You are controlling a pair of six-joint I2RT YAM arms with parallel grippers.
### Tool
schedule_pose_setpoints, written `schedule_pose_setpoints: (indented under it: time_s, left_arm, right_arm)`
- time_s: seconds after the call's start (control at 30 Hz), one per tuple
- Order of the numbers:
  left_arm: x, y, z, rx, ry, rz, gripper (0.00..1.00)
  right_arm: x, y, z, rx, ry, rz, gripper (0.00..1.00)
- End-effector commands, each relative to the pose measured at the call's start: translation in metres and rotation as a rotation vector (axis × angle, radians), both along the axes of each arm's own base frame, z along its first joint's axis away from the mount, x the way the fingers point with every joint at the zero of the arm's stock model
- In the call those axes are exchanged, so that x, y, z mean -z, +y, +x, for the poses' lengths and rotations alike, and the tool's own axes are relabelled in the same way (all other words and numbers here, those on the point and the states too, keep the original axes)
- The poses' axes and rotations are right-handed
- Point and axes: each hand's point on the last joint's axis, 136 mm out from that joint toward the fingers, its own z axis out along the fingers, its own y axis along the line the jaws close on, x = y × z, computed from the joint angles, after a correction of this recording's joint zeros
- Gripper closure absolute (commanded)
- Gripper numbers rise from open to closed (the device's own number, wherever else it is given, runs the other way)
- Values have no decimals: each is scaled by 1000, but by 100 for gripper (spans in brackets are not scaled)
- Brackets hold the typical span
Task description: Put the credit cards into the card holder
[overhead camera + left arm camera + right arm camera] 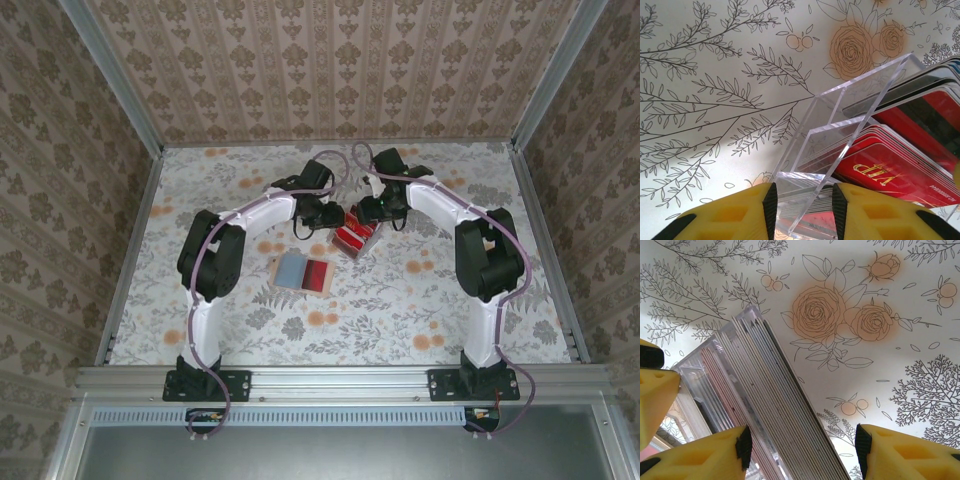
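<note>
Acrylic rack (840, 112) is clamped at its near end by the left fingers (771, 207). The right fingers (742, 447) are spread around the whole stack of cards (775, 405), with a gap on 1 side and nothing pinched yet. The holder (300, 272) lies open on the worktop (420, 320), just near-left of the rack and apart from both arms.

Risks, my read:
- Closing now likely grabs many cards, not 1, since they sit packed face to face.
- Glossy faces could slip or fan out.
- A pull could tilt the rack if the left hold slides on the smooth acrylic.
- The 2 wrists are close, so a clash is possible.

Worktop: white floral print with grey branches and orange roses, busy behind the clear acrylic.

Room: damask wallpaper (330, 60) on 3 sides, aluminium frame (340, 380).
</note>
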Motion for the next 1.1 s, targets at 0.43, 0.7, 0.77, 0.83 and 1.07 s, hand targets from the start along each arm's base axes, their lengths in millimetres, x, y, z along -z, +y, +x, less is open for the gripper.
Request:
schedule_pose_setpoints:
  time_s: [0.43, 0.7, 0.77, 0.83, 1.07]
  left_arm:
    - [34, 14, -25, 19, 72, 80, 63]
    - [39, 17, -31, 16, 90, 90, 63]
    - [38, 17, -31, 15, 90, 90, 63]
    - [38, 17, -32, 16, 87, 89, 63]
    - [36, 14, -31, 23, 82, 85, 63]
  right_arm:
    - [-19, -16, 15, 65, -79, -54, 40]
    - [-31, -19, 16, 79, -114, -44, 40]
    - [-32, -19, 16, 80, -115, -42, 40]
    - [-32, -19, 15, 78, -113, -40, 40]
    - [-30, -13, 13, 51, -99, -14, 41]
